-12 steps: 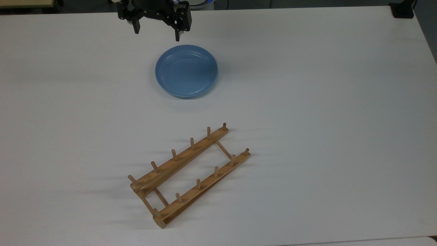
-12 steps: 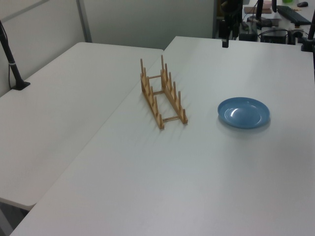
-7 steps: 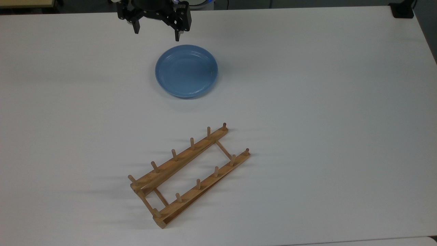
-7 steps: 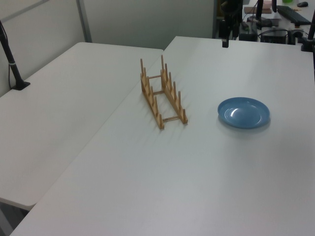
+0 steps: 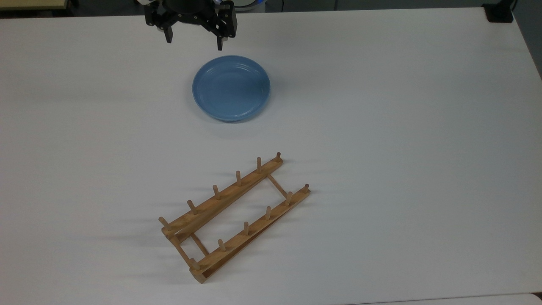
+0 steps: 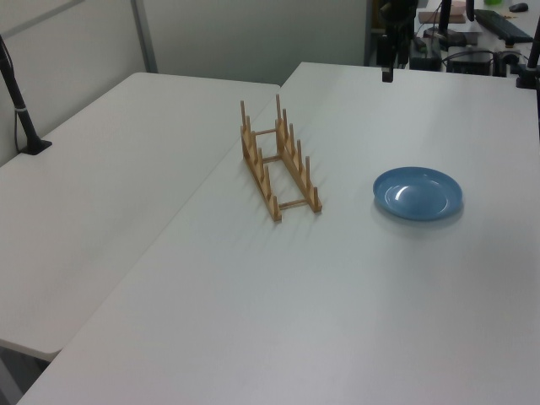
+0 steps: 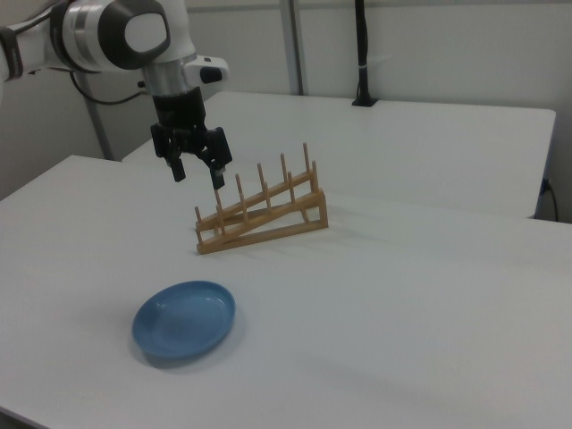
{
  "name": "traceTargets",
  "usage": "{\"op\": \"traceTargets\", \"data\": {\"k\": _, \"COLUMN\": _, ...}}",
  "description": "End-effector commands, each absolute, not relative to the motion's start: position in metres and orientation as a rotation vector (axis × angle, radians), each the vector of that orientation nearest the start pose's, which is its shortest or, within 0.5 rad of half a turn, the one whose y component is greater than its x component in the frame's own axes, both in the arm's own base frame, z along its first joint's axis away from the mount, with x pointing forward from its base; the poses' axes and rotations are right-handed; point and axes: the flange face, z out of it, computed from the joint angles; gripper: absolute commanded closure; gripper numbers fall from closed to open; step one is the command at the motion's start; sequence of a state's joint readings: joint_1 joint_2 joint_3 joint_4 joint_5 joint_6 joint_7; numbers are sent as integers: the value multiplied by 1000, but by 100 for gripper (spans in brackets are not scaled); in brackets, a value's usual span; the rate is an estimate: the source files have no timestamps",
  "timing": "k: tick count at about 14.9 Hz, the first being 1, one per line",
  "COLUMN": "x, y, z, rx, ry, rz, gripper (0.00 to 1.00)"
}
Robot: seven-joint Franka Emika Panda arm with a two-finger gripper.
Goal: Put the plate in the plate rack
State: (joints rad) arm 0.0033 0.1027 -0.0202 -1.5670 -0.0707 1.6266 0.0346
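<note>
- The light-blue plate lies flat on the white table, open side up, toward the table edge at the top view's top and somewhat to the top view's left of the middle of that edge.
- Nothing touches the plate; its glossy inside catches a pale reflection in the left view.
- The wooden plate rack stands on the same table, well apart from the plate, nearer the edge at the top view's bottom.
- The rack runs slantwise to the table edges: 2 long rails joined by thin crossbars, each rail carrying 6 short upright pegs, and no plate sits between them.
- In the right view the rack stands beyond the plate, with bare tabletop between them.
- The black two-finger gripper hangs in the air over the table edge at the top view's top, near the plate's rim but not over its middle.
- Its 2 fingers are spread wide and point downward, with nothing between them; the right view shows them well above the tabletop.
- A second white table adjoins at the left view's left.
</note>
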Motion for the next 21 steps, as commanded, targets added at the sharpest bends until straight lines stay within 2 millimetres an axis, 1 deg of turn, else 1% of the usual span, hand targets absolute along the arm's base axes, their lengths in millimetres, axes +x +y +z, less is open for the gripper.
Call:
{"op": "traceTargets", "data": {"k": 1, "x": 571, "y": -29, "z": 562, "rx": -3170, "ry": -379, "rz": 220, "gripper": 0}}
{"op": "traceTargets", "data": {"k": 2, "x": 568, "y": -30, "z": 557, "rx": -3140, "ry": -487, "rz": 263, "gripper": 0}}
{"op": "traceTargets", "data": {"k": 4, "x": 564, "y": -35, "z": 539, "rx": -3085, "ry": -676, "rz": 325, "gripper": 0}}
{"op": "traceTargets", "data": {"k": 6, "x": 561, "y": -44, "z": 520, "rx": -3023, "ry": -830, "rz": 373, "gripper": 6}}
{"op": "traceTargets", "data": {"k": 7, "x": 562, "y": -45, "z": 512, "rx": -3018, "ry": -858, "rz": 357, "gripper": 6}}
{"op": "traceTargets", "data": {"k": 9, "x": 561, "y": -49, "z": 486, "rx": -3021, "ry": -874, "rz": 347, "gripper": 6}}
{"op": "traceTargets", "data": {"k": 10, "x": 562, "y": -52, "z": 472, "rx": -3039, "ry": -888, "rz": 343, "gripper": 5}}
{"op": "traceTargets", "data": {"k": 11, "x": 561, "y": -53, "z": 455, "rx": -3057, "ry": -915, "rz": 341, "gripper": 4}}
{"op": "traceTargets", "data": {"k": 13, "x": 561, "y": -53, "z": 422, "rx": -3071, "ry": -953, "rz": 309, "gripper": 4}}
{"op": "traceTargets", "data": {"k": 14, "x": 561, "y": -52, "z": 410, "rx": -3073, "ry": -965, "rz": 296, "gripper": 5}}
{"op": "traceTargets", "data": {"k": 15, "x": 563, "y": -53, "z": 395, "rx": -3072, "ry": -980, "rz": 312, "gripper": 8}}
{"op": "traceTargets", "data": {"k": 17, "x": 571, "y": -51, "z": 364, "rx": -3067, "ry": -983, "rz": 341, "gripper": 19}}
{"op": "traceTargets", "data": {"k": 18, "x": 575, "y": -49, "z": 352, "rx": -3065, "ry": -988, "rz": 340, "gripper": 27}}
{"op": "traceTargets", "data": {"k": 19, "x": 578, "y": -49, "z": 345, "rx": -3067, "ry": -985, "rz": 334, "gripper": 35}}
{"op": "traceTargets", "data": {"k": 20, "x": 579, "y": -49, "z": 341, "rx": -3067, "ry": -989, "rz": 338, "gripper": 45}}
{"op": "traceTargets", "data": {"k": 21, "x": 579, "y": -49, "z": 339, "rx": -3069, "ry": -991, "rz": 339, "gripper": 51}}
